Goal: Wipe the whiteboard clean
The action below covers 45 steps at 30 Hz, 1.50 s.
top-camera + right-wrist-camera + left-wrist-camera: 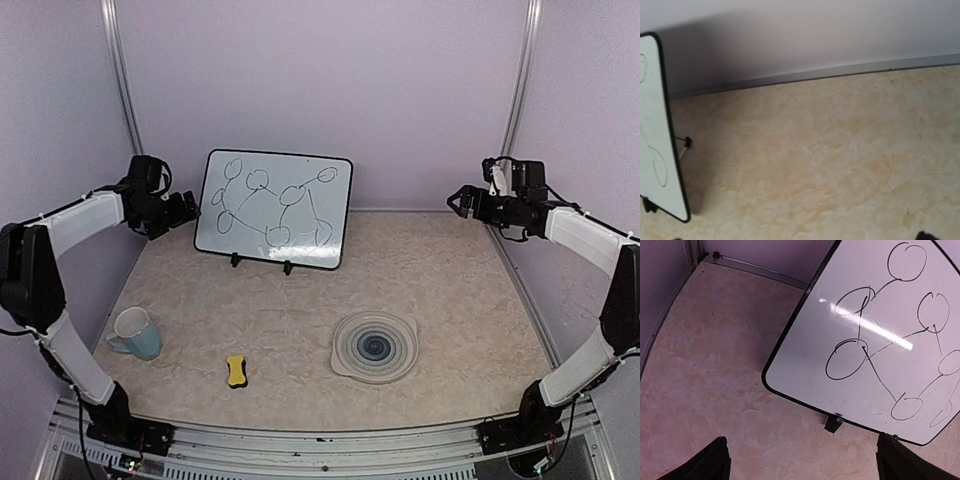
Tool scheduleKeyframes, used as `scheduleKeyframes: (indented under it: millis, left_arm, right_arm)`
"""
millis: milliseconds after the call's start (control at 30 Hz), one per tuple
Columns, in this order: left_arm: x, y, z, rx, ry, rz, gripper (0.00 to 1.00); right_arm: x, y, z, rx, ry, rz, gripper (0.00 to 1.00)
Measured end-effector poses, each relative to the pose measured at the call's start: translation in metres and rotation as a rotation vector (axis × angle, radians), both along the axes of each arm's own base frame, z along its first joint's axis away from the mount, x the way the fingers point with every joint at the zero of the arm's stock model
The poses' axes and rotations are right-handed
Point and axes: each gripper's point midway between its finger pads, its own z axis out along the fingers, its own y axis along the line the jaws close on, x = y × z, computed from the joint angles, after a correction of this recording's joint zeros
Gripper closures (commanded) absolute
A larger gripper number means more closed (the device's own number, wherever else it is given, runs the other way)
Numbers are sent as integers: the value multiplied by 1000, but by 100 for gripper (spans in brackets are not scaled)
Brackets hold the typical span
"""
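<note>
Whiteboard [275,210] at the back of the table [470,290], left of centre, propped on small black feet and tilted back toward the rear wall. No words, brand or label to read on it: only black marker loops joined by lines, across most of the face. In the left wrist view [880,340], cut off at the top and right, with a bright glare streak over the drawing. In the right wrist view [652,125], seen nearly edge-on at the left, only a strip of the face and faint strokes showing.

Left gripper [186,212] near the board's left edge, not touching, spread wide and holding nothing; dark fingers [715,462] only in the bottom corners of its own view. Right gripper [458,200] well to the right of the board, wide too and empty; fingers almost wholly out of its own view.

Nearer the front: pale blue mug [133,333], small yellow block [236,371], round grey ringed plate [375,346]; markings on them too small to make out.
</note>
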Motion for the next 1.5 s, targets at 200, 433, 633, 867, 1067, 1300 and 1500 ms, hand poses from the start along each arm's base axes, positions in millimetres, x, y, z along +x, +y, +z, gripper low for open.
scheduleKeyframes:
  millis: [200,433,633,867,1067,1300,1500]
  left_arm:
    - [-1,-8,-14,63,34,-60,1]
    - [-14,-43,-16,121,25,-176,1]
    - [-47,-126,-33,152,28,-335,6]
    - [-70,-200,-46,135,7,-423,18]
    - [-67,-226,-100,183,96,-412,31]
    - [-56,-230,-127,209,120,-399,47]
    - [-30,-248,-128,189,75,-397,51]
  right_arm:
    - [10,1,-7,-22,12,9,0]
    - [9,3,-2,-15,2,37,0]
    - [8,2,-2,-5,6,52,0]
    - [6,5,-2,8,11,68,0]
    - [5,5,-5,10,21,66,0]
    - [2,3,-15,13,48,58,0]
    - [-1,1,-26,16,74,52,0]
